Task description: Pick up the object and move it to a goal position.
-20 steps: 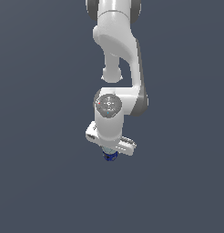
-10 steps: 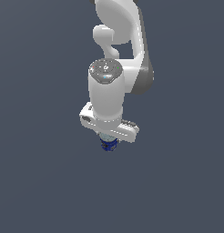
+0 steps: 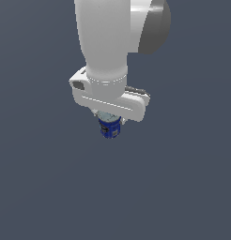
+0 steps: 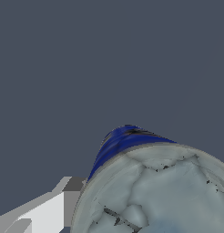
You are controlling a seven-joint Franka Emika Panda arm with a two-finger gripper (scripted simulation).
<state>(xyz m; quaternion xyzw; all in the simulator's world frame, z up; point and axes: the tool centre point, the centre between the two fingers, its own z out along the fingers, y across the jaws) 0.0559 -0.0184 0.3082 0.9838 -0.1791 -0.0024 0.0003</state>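
Exterior view: the white Franka arm (image 3: 105, 42) descends steeply from the top of the frame, its wrist link pointing straight down and the broad hand body set crosswise beneath it. The gripper (image 3: 109, 123) grasps the small blue-labelled cylindrical can with a silvery-grey round top (image 3: 109, 127), which hangs upright directly below the hand against the plain dark-grey background (image 3: 37, 187). Wrist view: the can's grey top (image 4: 155, 191) fills the foreground, with one pale finger (image 4: 45, 211) beside it.

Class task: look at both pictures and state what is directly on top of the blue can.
The gripper sits over the can, covering its top from outside. The wrist view shows the silvery-grey top. The fingertips are mostly hidden.
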